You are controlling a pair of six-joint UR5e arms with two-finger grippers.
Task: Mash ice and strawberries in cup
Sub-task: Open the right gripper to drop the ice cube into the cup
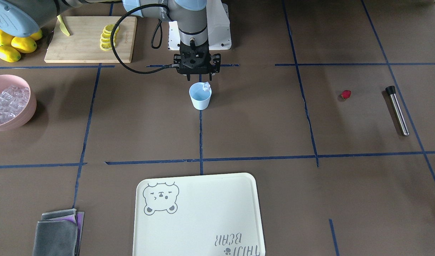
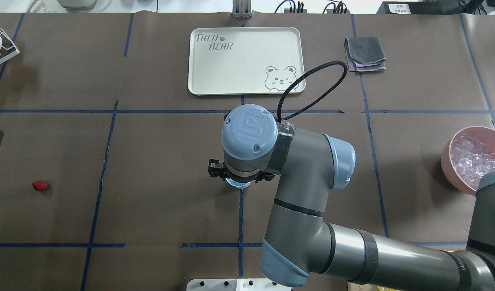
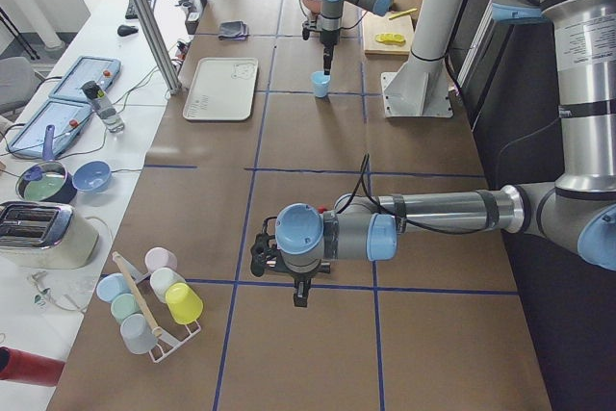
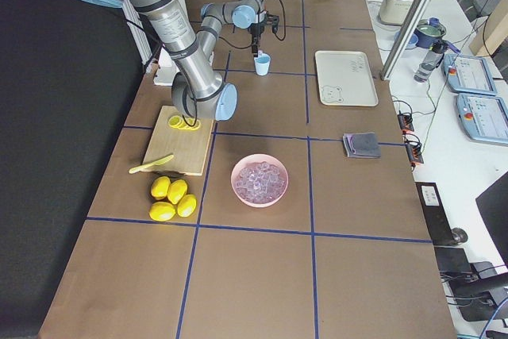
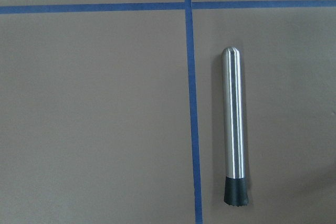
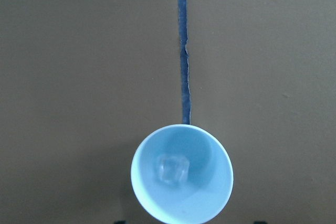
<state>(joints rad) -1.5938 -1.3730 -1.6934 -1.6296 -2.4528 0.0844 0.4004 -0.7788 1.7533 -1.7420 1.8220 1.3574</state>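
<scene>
The pale-blue cup [image 1: 200, 96] stands upright at the table's middle. My right gripper [image 1: 199, 76] hangs directly above it, open, with nothing between its fingers. One clear ice cube [image 6: 172, 170] shows inside the cup's rim [image 6: 181, 174] in the right wrist view. From the front, that cube [image 1: 205, 86] sits at the cup's mouth. More ice [image 1: 7, 101] fills the pink bowl [image 1: 31, 106]. The strawberry [image 1: 345, 94] lies alone on the table, far from both grippers. My left gripper [image 3: 305, 274] shows only in the exterior left view, so I cannot tell whether it is open or shut.
A steel muddler [image 5: 233, 129] with a black tip lies under the left wrist camera, near the strawberry. A cutting board [image 1: 82, 49] holds lemon slices [image 1: 107, 37], with whole lemons [image 1: 15, 45] beside it. A cream tray [image 1: 199, 213] and a grey cloth [image 1: 57, 233] sit at the operators' edge.
</scene>
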